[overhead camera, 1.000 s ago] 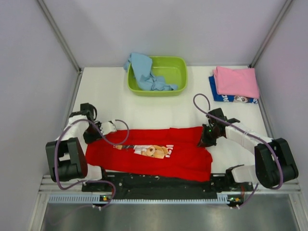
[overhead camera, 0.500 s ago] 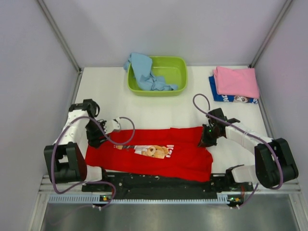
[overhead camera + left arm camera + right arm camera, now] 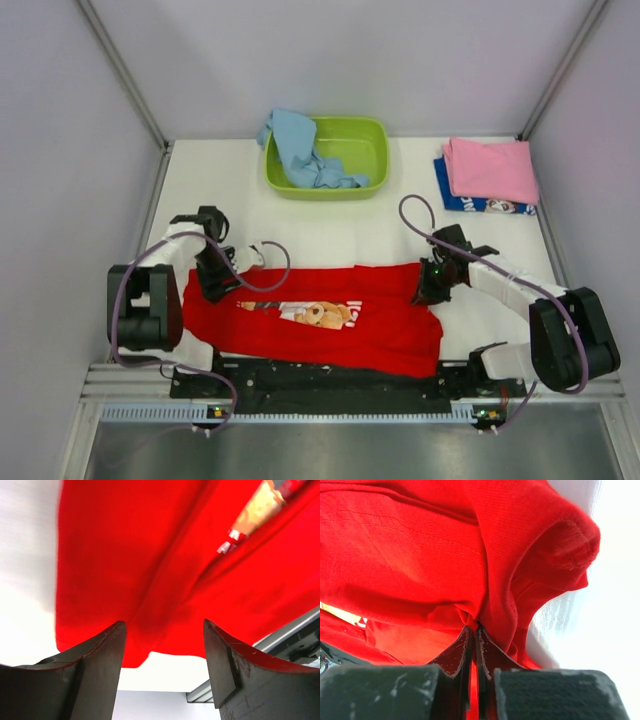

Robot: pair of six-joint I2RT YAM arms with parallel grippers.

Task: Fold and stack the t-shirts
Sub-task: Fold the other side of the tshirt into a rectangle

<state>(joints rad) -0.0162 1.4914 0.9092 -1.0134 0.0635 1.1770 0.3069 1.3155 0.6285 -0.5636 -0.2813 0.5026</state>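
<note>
The bright red t-shirt [image 3: 380, 325] with teddy-bear print lies folded lengthwise across the near table. My left gripper [image 3: 220, 285] is open just above the shirt's left end; in the left wrist view its jaws [image 3: 164, 625] stand wide apart over the red cloth [image 3: 150, 555], holding nothing. My right gripper [image 3: 426, 292] is at the shirt's far right corner. In the right wrist view it [image 3: 472, 627] is shut on a bunched fold of the red cloth [image 3: 420, 555]. A light blue t-shirt [image 3: 297, 148] hangs over the basin. A pink t-shirt [image 3: 490, 168] lies folded on a dark blue one [image 3: 457, 198].
The lime green basin [image 3: 360, 145] stands at the back middle. The pink and dark blue stack is at the back right. A metal rail [image 3: 330, 385] runs along the near table edge. Grey walls close in both sides.
My left arm has swung in from the left and now hangs over the red shirt's left end, still open. The right gripper and the shirt have not moved.
</note>
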